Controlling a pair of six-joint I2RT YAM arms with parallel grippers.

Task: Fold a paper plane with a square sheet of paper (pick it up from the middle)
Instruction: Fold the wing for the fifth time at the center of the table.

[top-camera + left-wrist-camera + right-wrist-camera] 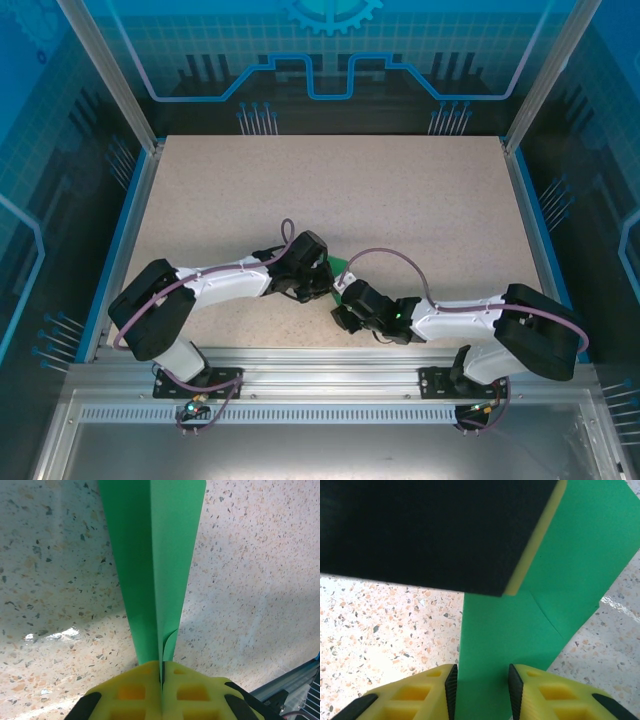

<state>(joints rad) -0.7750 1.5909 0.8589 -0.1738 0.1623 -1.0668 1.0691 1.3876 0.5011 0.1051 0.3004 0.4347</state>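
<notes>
Crease of green paper point(172, 555) between left jaws, wrist view.

The folded green paper point(155, 555) is showing as a long, matte, unmarked wedge, doubled along a sharp centre crease. It is tapering to a narrow end where the layers are curling slightly apart. Seen from overhead, it point(341, 266) is sitting near the front middle of the table point(400, 200), mostly covered. Seen from the right wrist, it point(510, 630) is spreading wider, with an overlapped edge running diagonally across it.
</notes>
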